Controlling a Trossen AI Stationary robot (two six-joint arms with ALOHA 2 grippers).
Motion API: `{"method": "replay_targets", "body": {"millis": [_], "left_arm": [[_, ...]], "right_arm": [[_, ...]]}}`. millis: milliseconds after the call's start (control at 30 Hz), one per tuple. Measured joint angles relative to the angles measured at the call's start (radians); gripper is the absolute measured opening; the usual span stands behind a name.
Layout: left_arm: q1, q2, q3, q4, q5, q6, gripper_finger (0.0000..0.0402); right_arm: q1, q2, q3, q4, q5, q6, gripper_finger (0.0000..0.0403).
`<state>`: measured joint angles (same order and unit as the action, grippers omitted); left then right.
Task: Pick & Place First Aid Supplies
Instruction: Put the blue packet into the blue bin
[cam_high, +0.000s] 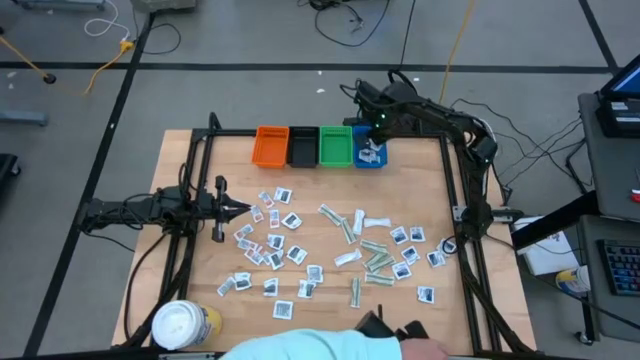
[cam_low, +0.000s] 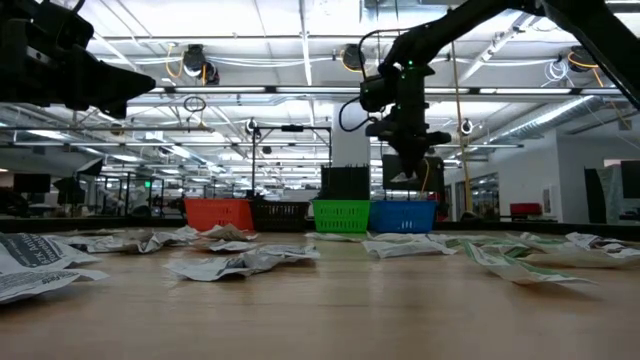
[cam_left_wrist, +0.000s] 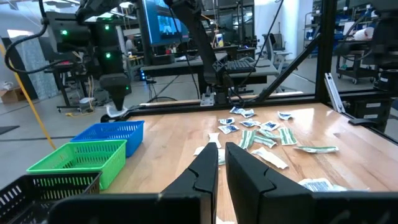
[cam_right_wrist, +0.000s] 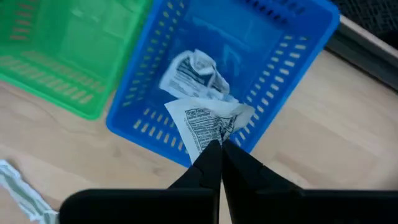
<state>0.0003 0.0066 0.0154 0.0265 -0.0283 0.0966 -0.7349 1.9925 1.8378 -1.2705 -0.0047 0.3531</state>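
Many first aid supplies, white sachets and pale green strip wrappers, lie flat and scattered over the wooden table. My right gripper points down above the blue bin at the far edge, shut on a crumpled white sachet. Another crumpled sachet lies on the blue bin's floor. In the low view my right gripper hangs above the blue bin. My left gripper waits level at the table's left side, fingers all but together, holding nothing. My right gripper pinches the printed sachet by one edge between its two fingertips, coming from above and pointing down. The sachet hangs below the fingers, lifted clear, over the blue bin's wall. One layer or several, I cannot tell.
Orange, black and green bins stand in a row left of the blue one. A white-lidded yellow tub sits at the near left corner. A person leans at the near edge. Dark frame rails flank the table.
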Motion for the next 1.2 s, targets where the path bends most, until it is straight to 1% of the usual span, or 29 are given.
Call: {"method": "replay_targets", "body": {"millis": [167, 300, 533, 600, 667, 867, 967, 1067, 1200], "left_arm": [[0.0, 0.0, 0.0, 0.0, 0.0, 0.003, 0.0037], [0.0, 0.0, 0.0, 0.0, 0.001, 0.004, 0.0037], [0.0, 0.0, 0.0, 0.0, 0.001, 0.004, 0.0037], [0.0, 0.0, 0.0, 0.0, 0.001, 0.004, 0.0037], [0.0, 0.0, 0.0, 0.0, 0.002, 0.004, 0.0037], [0.0, 0.0, 0.0, 0.0, 0.001, 0.004, 0.0037], [0.0, 0.0, 0.0, 0.0, 0.001, 0.004, 0.0037], [0.0, 0.0, 0.0, 0.0, 0.001, 0.004, 0.0037], [0.0, 0.0, 0.0, 0.0, 0.001, 0.004, 0.0037]], "right_arm": [[0.004, 0.018, -0.023, 0.068, 0.008, -0.002, 0.0], [0.016, 0.035, -0.073, 0.137, 0.032, -0.01, 0.0], [0.035, 0.066, -0.16, 0.217, 0.033, -0.025, 0.0005], [0.037, 0.067, -0.166, 0.219, 0.034, -0.025, 0.0019], [0.043, 0.067, -0.167, 0.224, 0.033, -0.024, 0.0041], [0.046, 0.065, -0.167, 0.226, 0.033, -0.024, 0.0138], [0.046, 0.05, -0.167, 0.21, 0.026, -0.023, 0.0174], [0.045, 0.015, -0.167, 0.174, 0.025, -0.004, 0.0193], [0.046, -0.024, -0.167, 0.115, 0.027, 0.005, 0.0198]]}}
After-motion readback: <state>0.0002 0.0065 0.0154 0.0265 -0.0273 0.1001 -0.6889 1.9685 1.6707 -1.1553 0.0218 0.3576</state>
